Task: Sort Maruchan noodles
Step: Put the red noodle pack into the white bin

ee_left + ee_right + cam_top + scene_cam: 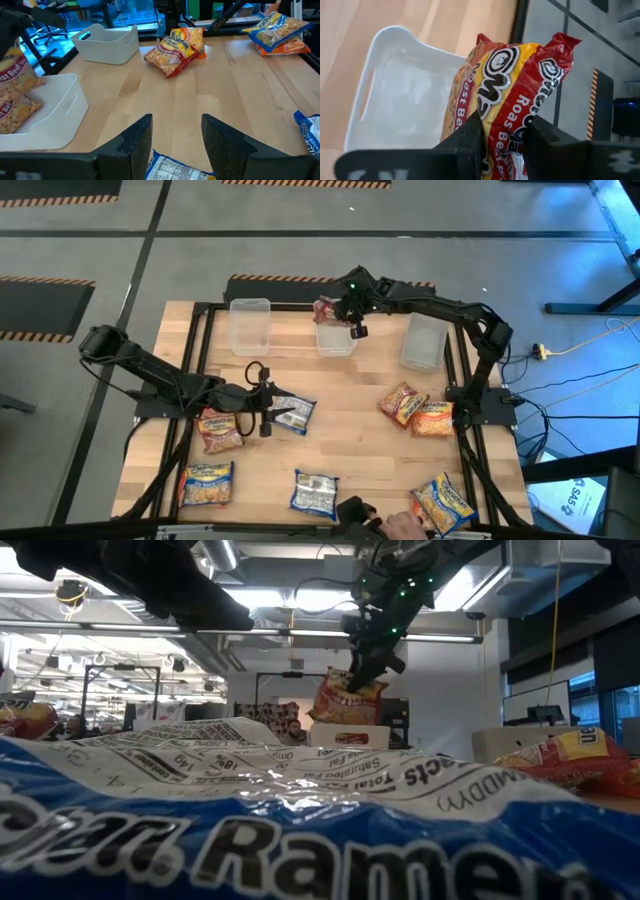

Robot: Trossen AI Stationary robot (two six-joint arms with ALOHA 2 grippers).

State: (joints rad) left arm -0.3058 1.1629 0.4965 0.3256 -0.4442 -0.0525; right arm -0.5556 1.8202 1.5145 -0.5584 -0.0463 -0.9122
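High view has the table laid out pretty clearly, so going from the left: the left gripper [266, 413] is well up over the wood with its fingers spread above the edge of a blue-white packet [290, 413], not squeezed on it as far as I can see. A red packet [220, 430] lies just beside it, and an orange-yellow packet [207, 483] sits nearer the front edge. Another blue packet [314, 492] is front-centre.

Along the back there are three clear bins: the left bin [250, 326], the middle bin [335, 340] and the right bin [424, 342]. The right gripper [352, 320] hangs over the middle bin's back rim, pinched shut on a red roast-beef packet [512, 100] that dangles from its lower edge. On the right side, two more packets [416, 410] overlap each other, and a blue one [442, 502] sits by the front corner.

What worries me is the drop. The packet hangs more over the bin's far rim than over its middle, so if the jaws let go here it could catch the wall and slide off the back of the table. It's only a thin crinkly pinch too, so it might slip early. On the left, the blue packet could just skate away when those fingers close.
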